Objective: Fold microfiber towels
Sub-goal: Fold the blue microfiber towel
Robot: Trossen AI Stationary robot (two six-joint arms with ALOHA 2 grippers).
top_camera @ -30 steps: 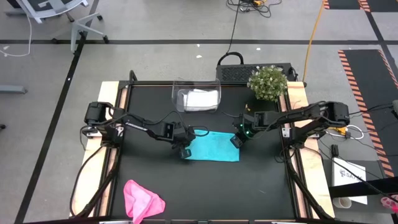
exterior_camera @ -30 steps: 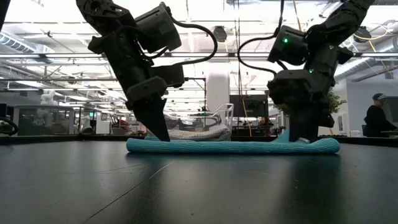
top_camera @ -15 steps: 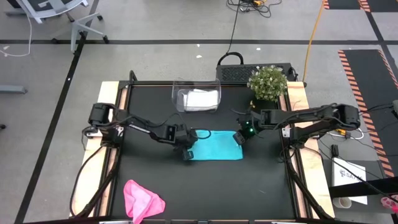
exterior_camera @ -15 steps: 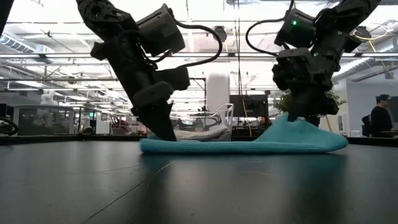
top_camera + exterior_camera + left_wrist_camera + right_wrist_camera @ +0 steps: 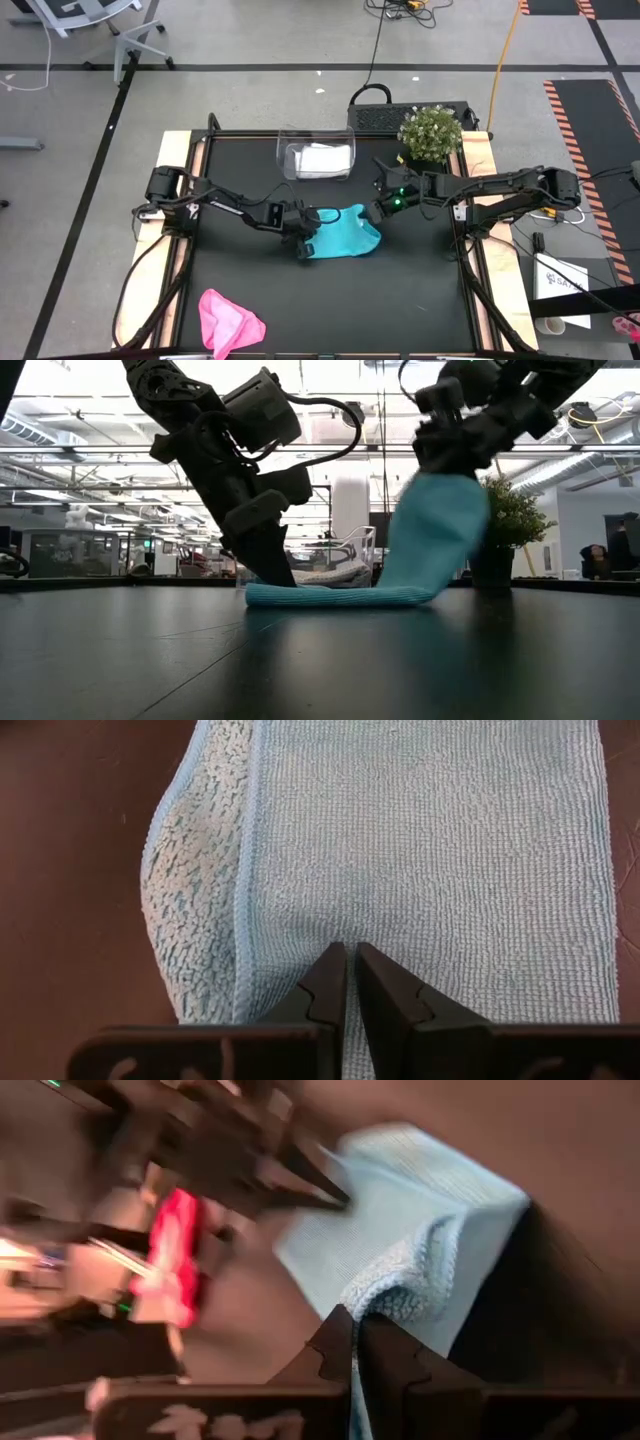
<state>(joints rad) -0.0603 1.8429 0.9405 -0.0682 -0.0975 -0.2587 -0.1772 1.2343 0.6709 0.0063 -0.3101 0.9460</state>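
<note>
- Black bench (image 5: 240,280) sits under both arms, with an open workshop room behind it.
- Your left claw (image 5: 303,243) is pinched on the near-left edge of the teal towel (image 5: 340,232), pressing it down against the bench; in its wrist view the fingers (image 5: 330,982) meet over the weave.
- Your right claw (image 5: 376,208) is clamped on the towel's right edge and holds it lifted, so the cloth rises steeply from the bench and curls toward the left claw.
- Pink towel (image 5: 228,320) lies crumpled near the bench's front-left edge, well apart.
- White towel (image 5: 322,159) rests inside the clear tub (image 5: 315,155) at the back.
- Potted plant (image 5: 431,133) stands at the back right.
</note>
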